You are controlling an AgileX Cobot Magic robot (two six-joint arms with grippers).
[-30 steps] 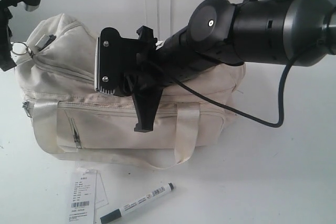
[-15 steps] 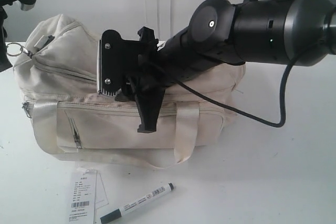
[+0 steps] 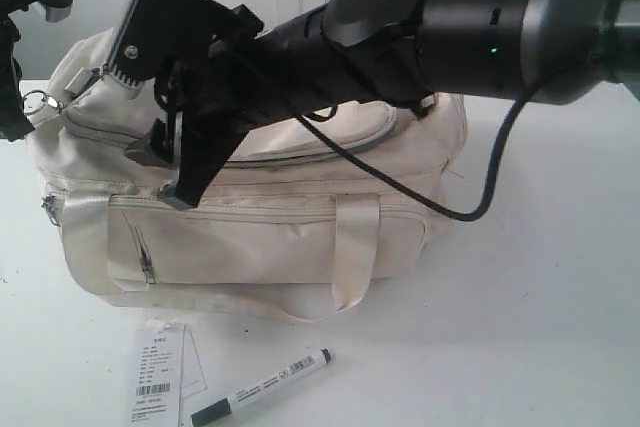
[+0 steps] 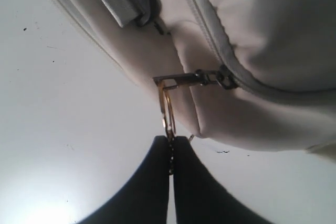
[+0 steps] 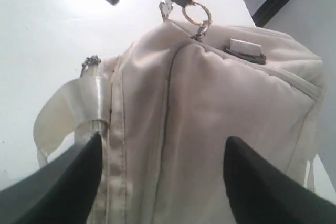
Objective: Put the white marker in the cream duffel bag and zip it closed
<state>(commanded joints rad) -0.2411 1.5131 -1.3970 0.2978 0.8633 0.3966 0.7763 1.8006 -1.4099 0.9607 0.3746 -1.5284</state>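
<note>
The cream duffel bag (image 3: 260,217) lies on the white table. The white marker (image 3: 262,387) lies on the table in front of the bag, black cap toward the front left. My right gripper (image 3: 155,132) hangs open over the bag's upper left part, nothing between its fingers (image 5: 79,171); below them is bag fabric (image 5: 210,108). My left gripper (image 4: 171,141) is shut on the metal ring (image 4: 167,114) of the zipper pull (image 4: 197,78) at the bag's left end. The exterior view shows that gripper (image 3: 18,112) at the far left.
A white paper barcode tag (image 3: 158,372) lies on the table left of the marker. The right arm's black cable (image 3: 480,187) loops over the bag's right side. Bag handles (image 3: 355,247) hang down the front. A white wall stands behind.
My right gripper has opened wide and swung up and to the left over the bag. The left gripper still holds the ring; the marker has not moved.
</note>
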